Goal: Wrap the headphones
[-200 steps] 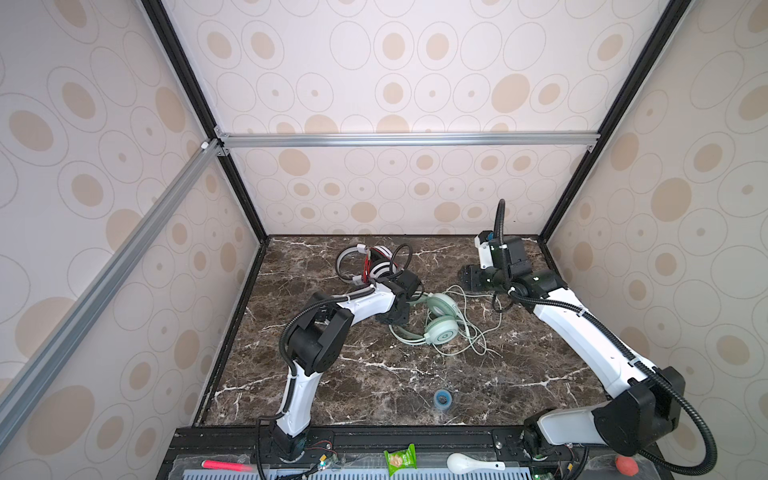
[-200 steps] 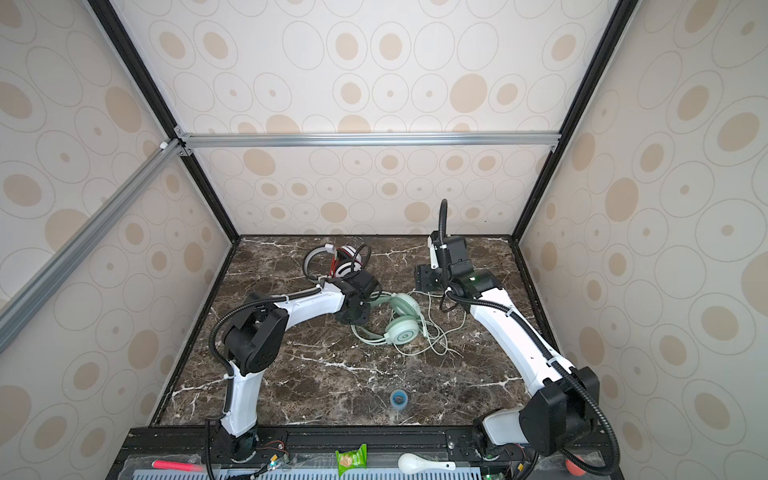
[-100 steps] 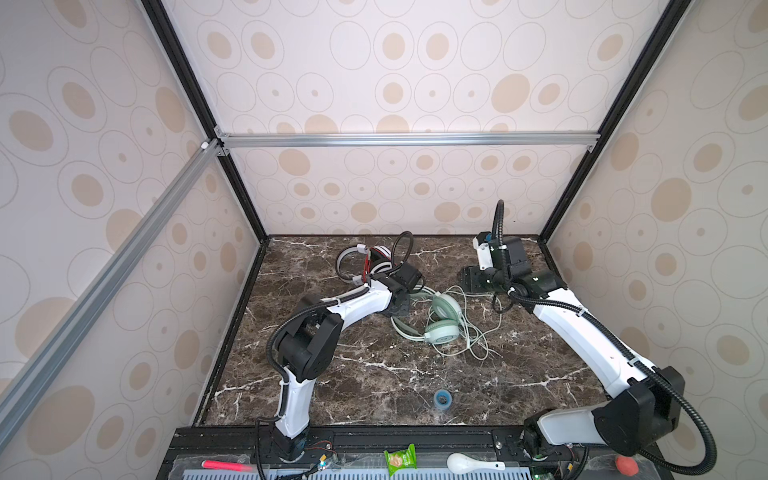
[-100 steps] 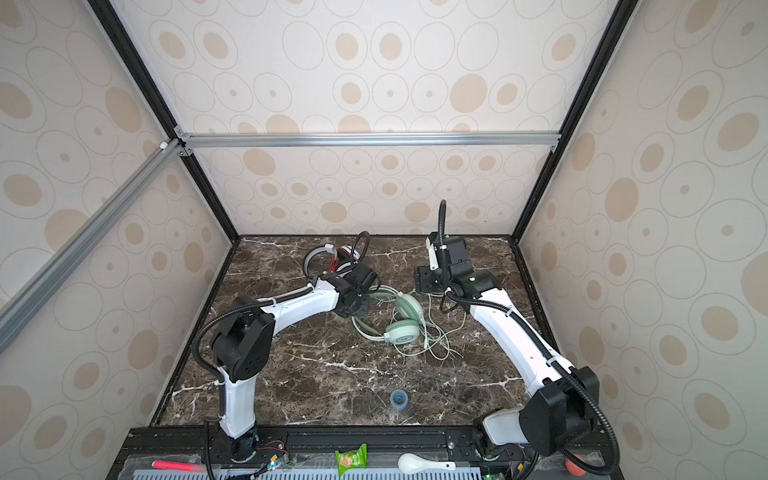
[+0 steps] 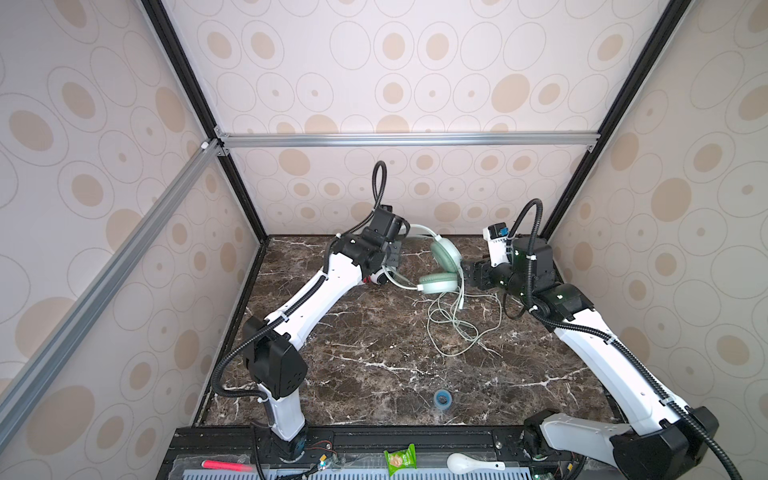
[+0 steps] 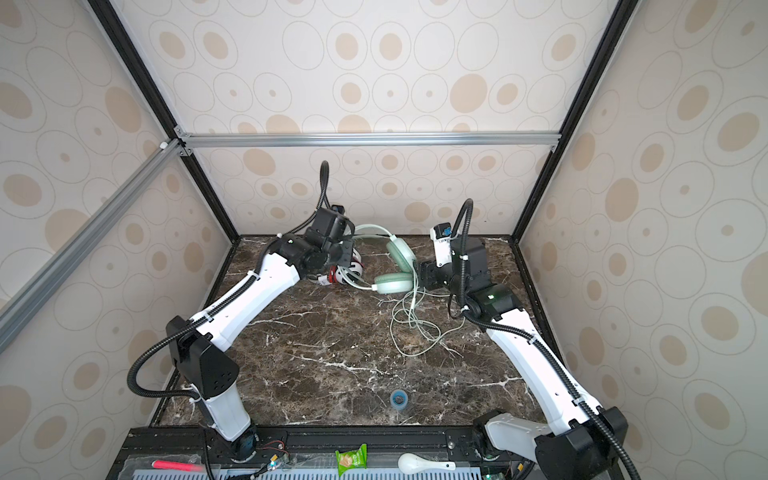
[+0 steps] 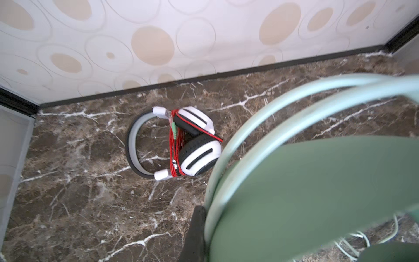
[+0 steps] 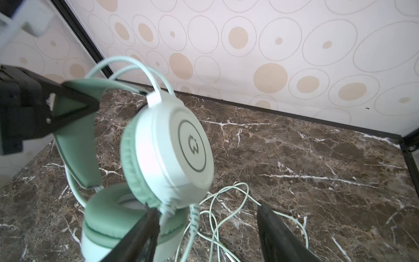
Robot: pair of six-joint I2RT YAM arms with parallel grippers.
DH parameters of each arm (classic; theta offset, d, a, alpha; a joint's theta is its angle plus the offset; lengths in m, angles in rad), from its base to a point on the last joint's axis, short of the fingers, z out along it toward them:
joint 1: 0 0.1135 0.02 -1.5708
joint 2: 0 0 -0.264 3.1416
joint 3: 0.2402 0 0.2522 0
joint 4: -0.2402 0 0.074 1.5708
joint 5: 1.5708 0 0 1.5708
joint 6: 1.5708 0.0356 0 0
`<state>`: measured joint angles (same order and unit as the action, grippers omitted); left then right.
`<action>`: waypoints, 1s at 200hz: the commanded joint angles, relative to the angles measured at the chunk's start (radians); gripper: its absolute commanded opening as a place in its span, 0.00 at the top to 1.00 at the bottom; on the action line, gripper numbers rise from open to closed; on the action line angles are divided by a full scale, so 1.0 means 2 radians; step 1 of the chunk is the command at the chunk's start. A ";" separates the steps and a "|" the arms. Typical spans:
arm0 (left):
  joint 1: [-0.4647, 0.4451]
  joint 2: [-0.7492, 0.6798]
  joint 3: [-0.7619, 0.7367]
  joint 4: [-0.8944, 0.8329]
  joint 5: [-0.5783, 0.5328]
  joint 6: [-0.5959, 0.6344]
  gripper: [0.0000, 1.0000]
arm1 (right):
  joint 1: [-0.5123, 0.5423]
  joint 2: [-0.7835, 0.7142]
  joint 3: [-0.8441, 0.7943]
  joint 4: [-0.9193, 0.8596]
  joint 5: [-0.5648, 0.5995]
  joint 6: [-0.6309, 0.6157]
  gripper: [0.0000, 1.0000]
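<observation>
The mint green headphones (image 5: 445, 254) (image 6: 401, 251) hang off the table, with my left gripper (image 5: 400, 243) (image 6: 347, 243) shut on their padded headband (image 8: 74, 106). That headband (image 7: 317, 192) fills the lower right of the left wrist view, where the gripper (image 7: 213, 226) shows one dark finger against it. Their loose cord (image 5: 453, 328) (image 8: 217, 204) trails in loops on the marble. My right gripper (image 5: 471, 276) (image 8: 208, 209) stands open just right of the ear cups, holding nothing. The white headphones (image 7: 197, 147) (image 6: 353, 270), wound in a red cord (image 7: 174, 140), lie at the back, partly hidden by the left arm in both top views.
A small blue tape roll (image 5: 441, 398) (image 6: 399, 399) sits near the front of the marble table (image 5: 365, 332). On the front rail lie a green packet (image 5: 400, 458), a white spoon (image 5: 469, 462) and a red marker (image 5: 226, 464). Patterned walls close in three sides.
My left gripper has shut on the mint headband and lifted the headphones up and toward the back; the cord now trails below. The right arm has risen a little.
</observation>
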<state>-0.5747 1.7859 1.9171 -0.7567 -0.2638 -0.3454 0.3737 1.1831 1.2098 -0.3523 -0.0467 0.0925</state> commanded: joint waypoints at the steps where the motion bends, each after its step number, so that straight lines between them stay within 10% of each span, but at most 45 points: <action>1: 0.026 -0.016 0.069 -0.018 0.019 0.023 1.00 | -0.003 -0.038 -0.021 0.053 0.008 -0.008 0.27; 113: 0.074 -0.004 0.197 -0.073 0.034 0.013 1.00 | -0.004 -0.010 -0.082 0.112 -0.242 -0.035 0.16; 200: 0.085 0.012 0.233 -0.096 0.078 0.011 1.00 | -0.003 0.067 -0.113 0.180 -0.243 -0.057 0.17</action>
<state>-0.4149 1.8065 2.3100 -0.9672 -0.1677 -0.2844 0.3706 1.2518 0.9916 -0.0582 -0.5392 0.0261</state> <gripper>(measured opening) 0.071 0.842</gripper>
